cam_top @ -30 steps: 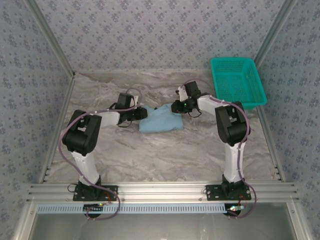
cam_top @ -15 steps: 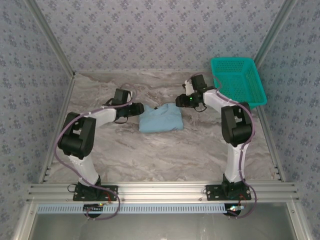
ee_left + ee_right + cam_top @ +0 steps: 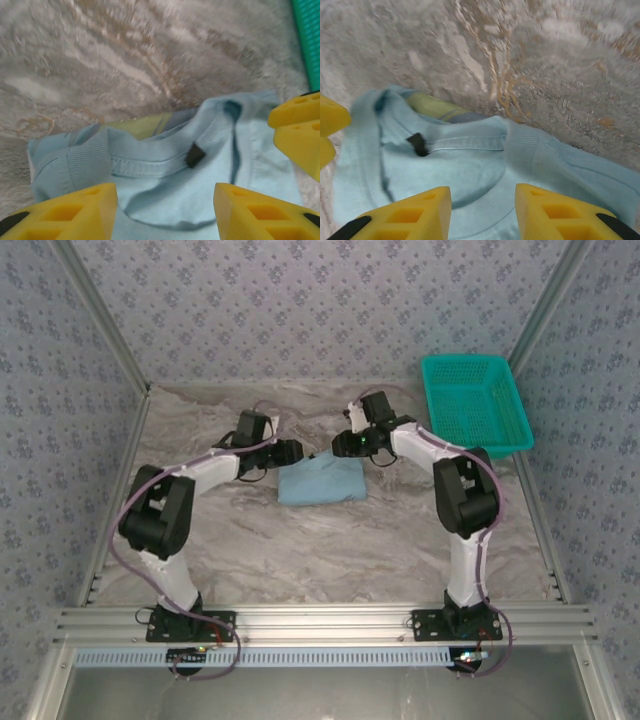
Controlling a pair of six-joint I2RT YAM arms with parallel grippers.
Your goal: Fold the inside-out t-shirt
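Observation:
The inside-out t-shirt [image 3: 322, 483] lies as a small light blue folded bundle in the middle of the marble table. My left gripper [image 3: 292, 452] hangs at its far left corner and my right gripper [image 3: 344, 445] at its far right corner. In the left wrist view the ribbed collar [image 3: 145, 162] with a small dark tag [image 3: 194, 156] lies just beyond my open left gripper [image 3: 165, 215], and the cloth below is not pinched. The right wrist view shows the same tag [image 3: 418, 144] and collar ahead of my open right gripper [image 3: 482, 212].
A teal mesh basket [image 3: 475, 405] stands at the back right of the table, and its edge [image 3: 306, 40] shows in the left wrist view. Patterned walls close in the back and both sides. Bare marble table [image 3: 330, 550] lies between the shirt and the arm bases.
Both grippers have let their jaws out wider and risen a little above the shirt's far edge. The shirt has stayed put.

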